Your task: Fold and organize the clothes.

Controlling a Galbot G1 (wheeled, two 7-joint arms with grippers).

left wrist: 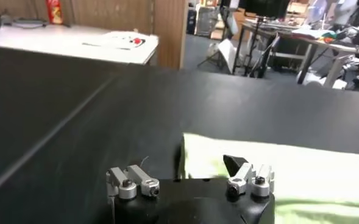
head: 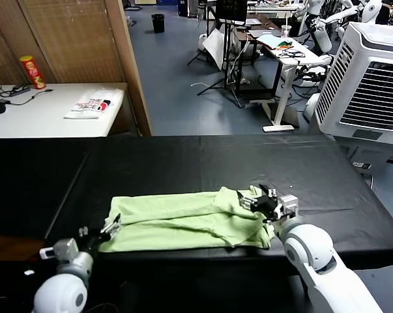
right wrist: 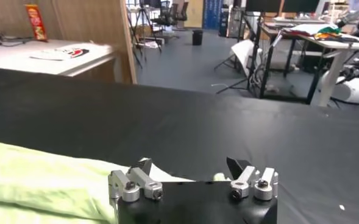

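Observation:
The clothes point(head: 183, 218) are one pale lime-green shirt lying flat in a long folded band near the front edge of the black table cover point(head: 203, 163). My left gripper point(head: 111, 227) is at the shirt's left end, open, with nothing between its fingers. The left wrist view shows its jaws spread wide point(left wrist: 179, 167) just before the green edge point(left wrist: 301, 176). My right gripper point(head: 264, 199) stands open over the shirt's right end, where the cloth is rumpled. In the right wrist view its jaws point(right wrist: 189, 164) are wide apart above the fabric point(right wrist: 39, 176), holding nothing.
A white side table point(head: 53, 120) at the back left carries a red can point(head: 32, 70) and a flat packet point(head: 90, 104). A white air cooler point(head: 372, 85) stands beyond the table's right back corner. Bare black cover stretches behind the shirt.

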